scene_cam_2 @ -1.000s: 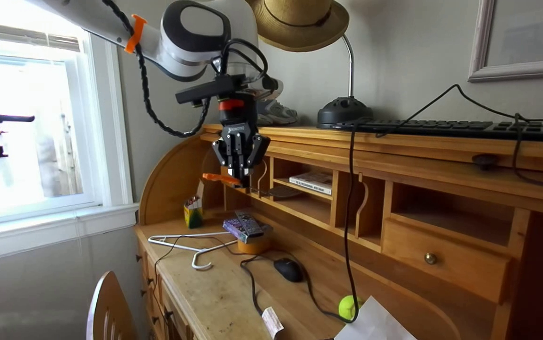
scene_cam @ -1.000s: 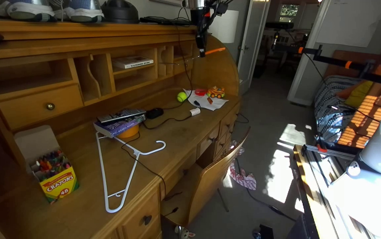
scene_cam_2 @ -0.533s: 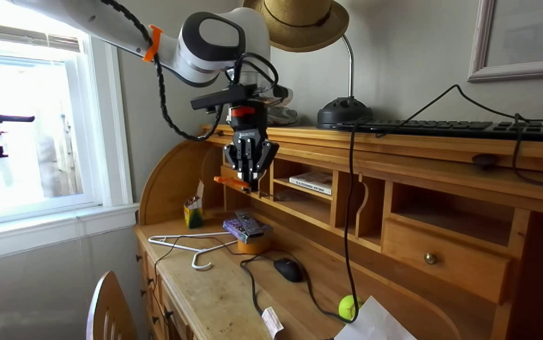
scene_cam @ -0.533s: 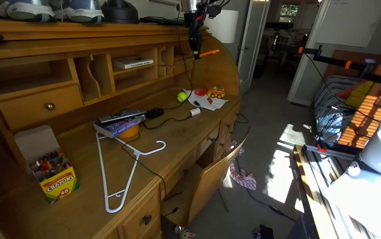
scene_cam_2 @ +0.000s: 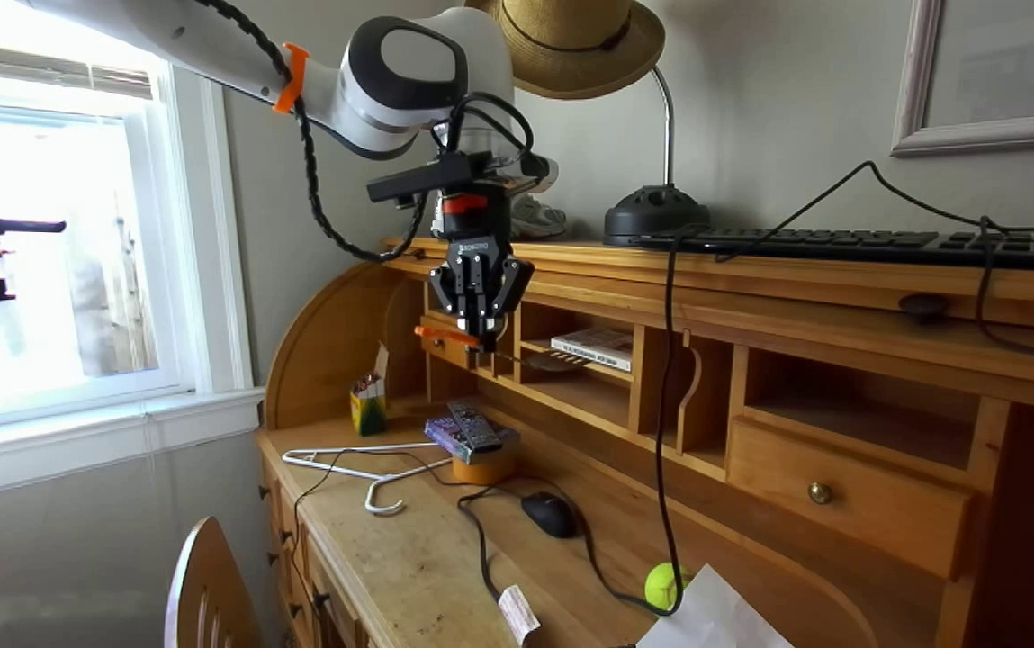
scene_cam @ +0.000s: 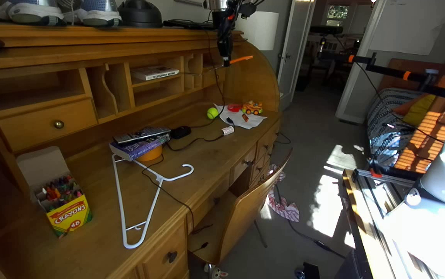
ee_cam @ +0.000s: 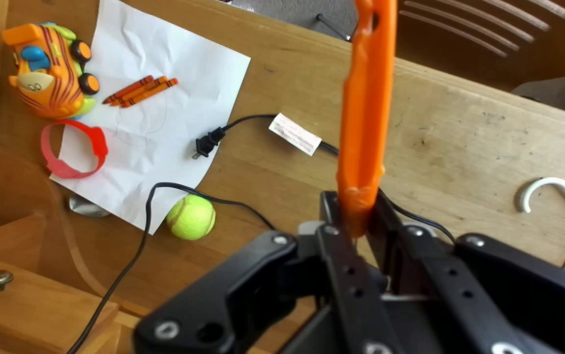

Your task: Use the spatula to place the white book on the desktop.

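Note:
The white book (scene_cam: 154, 73) (scene_cam_2: 593, 346) lies flat on a cubby shelf, spine outward, in both exterior views. My gripper (scene_cam_2: 479, 340) (scene_cam: 226, 62) (ee_cam: 354, 211) is shut on the spatula (ee_cam: 366, 113) near the base of its orange handle, above the desktop (scene_cam: 207, 155) (ee_cam: 459, 137). The spatula's thin metal blade (scene_cam_2: 557, 362) points toward the cubbies. It overlaps the book's lower front edge in an exterior view, while a small gap separates tip and book from the opposite angle; contact cannot be made out. The wrist view hides the blade and does not show the book.
A power cord (scene_cam_2: 663, 432) hangs down in front of the cubbies. On the desktop are a purple book (scene_cam: 139, 147) under a remote, a mouse (scene_cam_2: 550, 514), a hanger (scene_cam: 156, 190), a crayon box (scene_cam: 67, 209), a tennis ball (ee_cam: 191, 217), paper and a toy car (ee_cam: 51, 73).
My gripper has carried the spatula toward the shelf with the book, dipping and then rising slightly. The blade now shows broader beside the book. The book has not moved.

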Motion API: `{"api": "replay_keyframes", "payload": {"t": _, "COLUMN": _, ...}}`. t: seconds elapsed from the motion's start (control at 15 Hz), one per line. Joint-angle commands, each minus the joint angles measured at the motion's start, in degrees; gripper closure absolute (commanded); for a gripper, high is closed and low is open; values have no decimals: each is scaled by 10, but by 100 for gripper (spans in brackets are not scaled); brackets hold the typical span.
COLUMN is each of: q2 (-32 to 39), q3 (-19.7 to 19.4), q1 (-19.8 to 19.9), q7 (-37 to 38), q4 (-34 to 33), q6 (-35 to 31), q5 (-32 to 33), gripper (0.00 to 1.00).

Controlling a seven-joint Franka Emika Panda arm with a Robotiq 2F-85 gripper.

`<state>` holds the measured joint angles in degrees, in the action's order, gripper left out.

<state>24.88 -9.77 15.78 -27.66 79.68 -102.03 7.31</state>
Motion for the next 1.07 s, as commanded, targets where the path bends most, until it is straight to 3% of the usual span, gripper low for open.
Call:
{"api": "replay_keyframes", "payload": {"t": 0.0, "q2": 27, "q3": 10, "q1": 10, "q7": -3, "q4": -42, "q6": 19, "q5": -4, "gripper": 95}}
{"api": "replay_keyframes", "payload": {"t": 1.0, "q2": 123, "q3": 22, "q1": 31, "q7": -28, "q4": -192, "q6": 98, "q5": -3, "gripper": 95}}
